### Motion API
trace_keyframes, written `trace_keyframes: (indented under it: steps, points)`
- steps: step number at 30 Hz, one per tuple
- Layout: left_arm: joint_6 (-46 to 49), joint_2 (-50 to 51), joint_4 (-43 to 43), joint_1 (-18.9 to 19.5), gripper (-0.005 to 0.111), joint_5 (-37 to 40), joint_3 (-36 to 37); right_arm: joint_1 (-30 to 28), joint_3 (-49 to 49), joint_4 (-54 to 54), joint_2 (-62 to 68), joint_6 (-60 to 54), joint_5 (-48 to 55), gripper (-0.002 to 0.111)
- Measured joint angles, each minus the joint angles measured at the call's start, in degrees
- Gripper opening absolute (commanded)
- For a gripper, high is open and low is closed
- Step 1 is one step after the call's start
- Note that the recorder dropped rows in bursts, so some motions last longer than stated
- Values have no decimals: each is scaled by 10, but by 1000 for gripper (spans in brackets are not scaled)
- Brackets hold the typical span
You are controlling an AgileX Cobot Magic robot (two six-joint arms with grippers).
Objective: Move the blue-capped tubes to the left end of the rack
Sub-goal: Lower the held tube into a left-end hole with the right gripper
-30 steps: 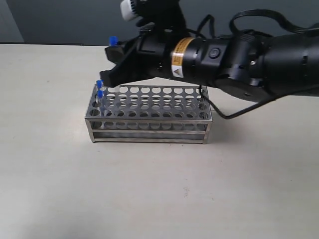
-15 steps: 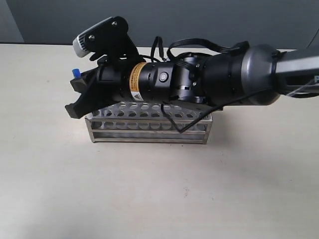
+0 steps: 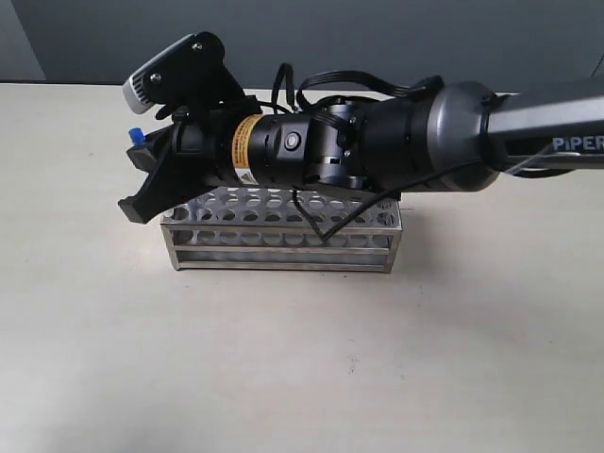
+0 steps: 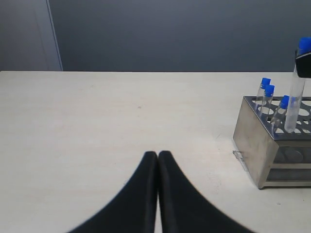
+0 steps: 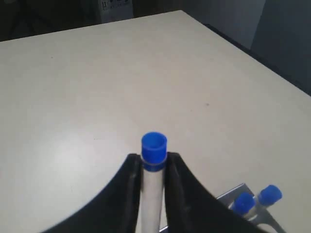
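My right gripper (image 3: 138,179) reaches across the silvery rack (image 3: 283,247) to its left end. It is shut on a blue-capped tube (image 5: 154,145), gripped just under the cap. That held tube (image 4: 294,104) hangs upright with its lower end at the rack's (image 4: 265,145) top plate. Three more blue-capped tubes (image 4: 266,92) stand in holes at that same end; two of their caps (image 5: 256,198) show beside the right fingers (image 5: 131,184). In the exterior view only the held cap (image 3: 138,135) shows; the arm hides the others. My left gripper (image 4: 158,155) is shut and empty, low over the table, off the rack's end.
The right arm's body and cables (image 3: 377,151) lie over most of the rack's top plate. The rack stands on a pale tabletop (image 3: 302,359) with a dark wall (image 3: 377,38) behind it.
The right arm has swung down and to the left over the rack, carrying the tube from above the back of the rack to its left end. It now hides the standing tubes in the exterior view.
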Motion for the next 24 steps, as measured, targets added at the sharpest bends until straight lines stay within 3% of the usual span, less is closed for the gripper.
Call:
trace_keyframes:
  steps: [24]
  points:
    - [0,0,0,0,1,0,0,-19,-7,7,60,-13,-13,-1]
